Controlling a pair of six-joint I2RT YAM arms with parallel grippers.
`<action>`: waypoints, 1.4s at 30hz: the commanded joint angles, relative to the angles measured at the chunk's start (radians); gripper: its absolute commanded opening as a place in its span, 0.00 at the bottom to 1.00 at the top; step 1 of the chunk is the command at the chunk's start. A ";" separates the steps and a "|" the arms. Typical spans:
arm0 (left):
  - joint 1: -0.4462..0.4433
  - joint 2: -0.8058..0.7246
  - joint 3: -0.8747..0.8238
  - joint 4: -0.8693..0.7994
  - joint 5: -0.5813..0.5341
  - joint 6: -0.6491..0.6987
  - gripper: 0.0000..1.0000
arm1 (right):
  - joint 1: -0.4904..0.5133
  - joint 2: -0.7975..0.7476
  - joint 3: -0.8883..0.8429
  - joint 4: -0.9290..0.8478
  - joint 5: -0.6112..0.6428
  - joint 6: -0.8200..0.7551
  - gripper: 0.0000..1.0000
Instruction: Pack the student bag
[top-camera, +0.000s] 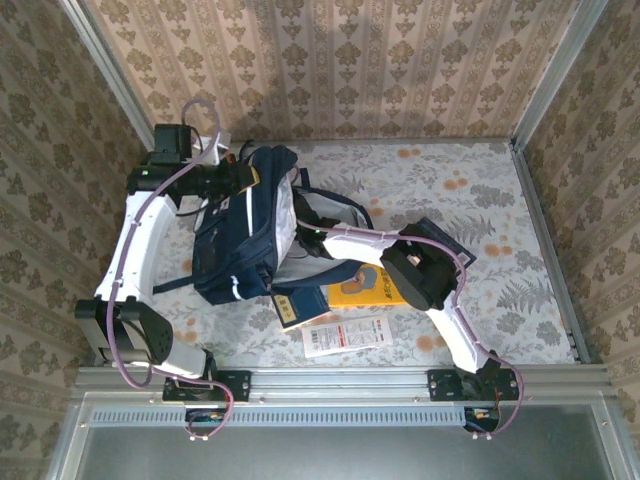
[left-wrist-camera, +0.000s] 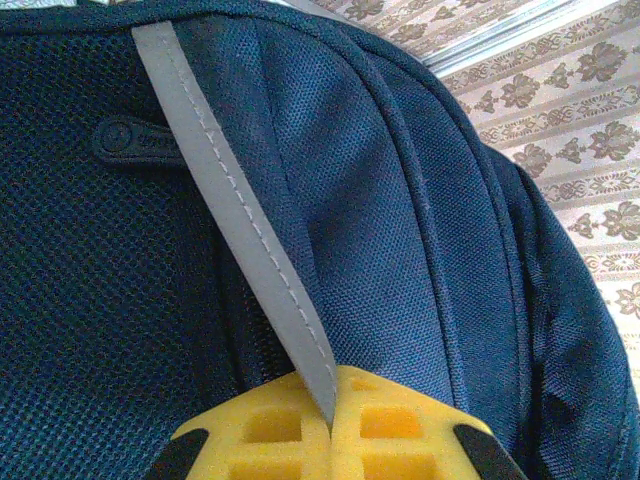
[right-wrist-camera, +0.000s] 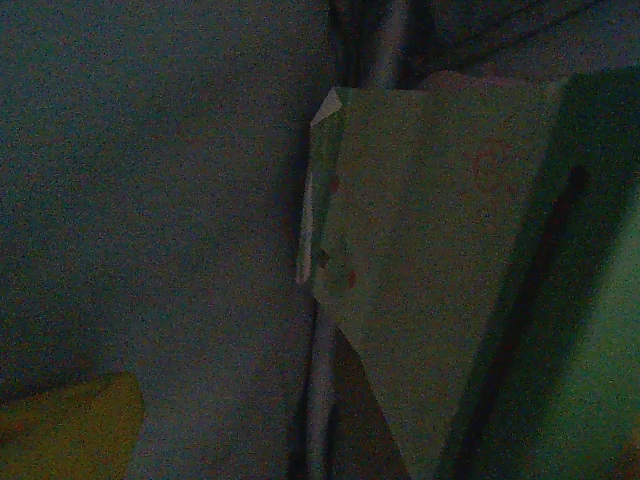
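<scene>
- Navy-blue fabric student bag (top-camera: 240, 250), trimmed in white, lies left of centre on the floral tabletop (top-camera: 480, 190). The left gripper (left-wrist-camera: 330, 420) is clamped on its flat grey woven strap (left-wrist-camera: 240, 230), apparently holding the mouth up.
- If that thin strap slides out of the pinch, the opening would likely sag onto the right arm.
- The right gripper (right-wrist-camera: 345, 450) sits in the bag's dim interior, jaws spread and empty, beside a pale flat book (right-wrist-camera: 440, 250). Pulling out carelessly could snag the fabric or drag the book back out.

White arms (top-camera: 132, 245), black joints (top-camera: 415, 275), purple cables (top-camera: 113, 345)
</scene>
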 joint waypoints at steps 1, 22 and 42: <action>0.020 -0.054 -0.005 0.069 0.022 -0.015 0.00 | -0.003 -0.104 -0.035 -0.036 0.045 -0.095 0.97; 0.065 -0.015 -0.023 0.131 -0.030 -0.089 0.00 | -0.110 -0.405 -0.452 0.195 0.058 -0.081 0.86; 0.041 0.374 0.238 0.081 -0.191 -0.011 0.18 | -0.128 -0.967 -0.757 -0.321 0.321 -0.380 0.80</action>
